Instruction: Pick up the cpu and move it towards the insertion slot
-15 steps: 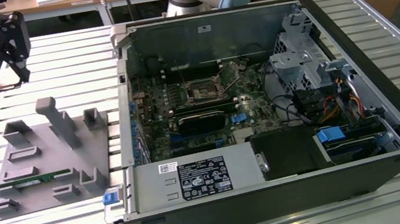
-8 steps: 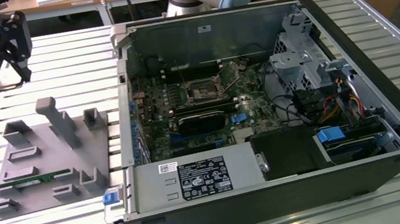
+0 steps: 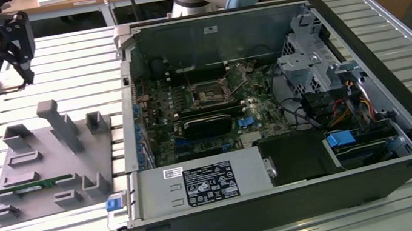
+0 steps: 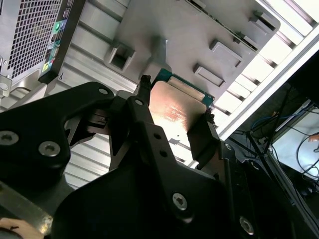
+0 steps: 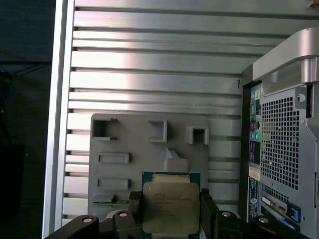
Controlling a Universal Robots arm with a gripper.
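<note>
In the first wrist view the jaws pinch the cpu by two opposite edges, a dark finger on either side. Its metal lid faces the camera and its green rim shows just past the tips. Below the jaws and apart from the chip lies the grey fixture plate on the slatted bench, with a green memory stick resting in it. The computer case stands off to one side of the jaws, its perforated rear panel showing.

In the second wrist view the chip spans the gap between the jaws and looks to sit square in them, not cocked. The plate is beyond it and nothing touches its underside.

In the exterior view the jaws hang raised over the bench's far corner, outside the case. The insertion slot sits on the board inside the open case, well apart from the jaws toward the exterior view's right and lower than they are. The case's side wall stands between the two.

Judged from this, the carry goes best with the chip held flat and the pinch steady on the edges alone. The jaws should stay high enough to pass that wall. The chip's square outline is best turned to match the slot's frame while it is clear of the board, so that no corner meets the socket first.
</note>
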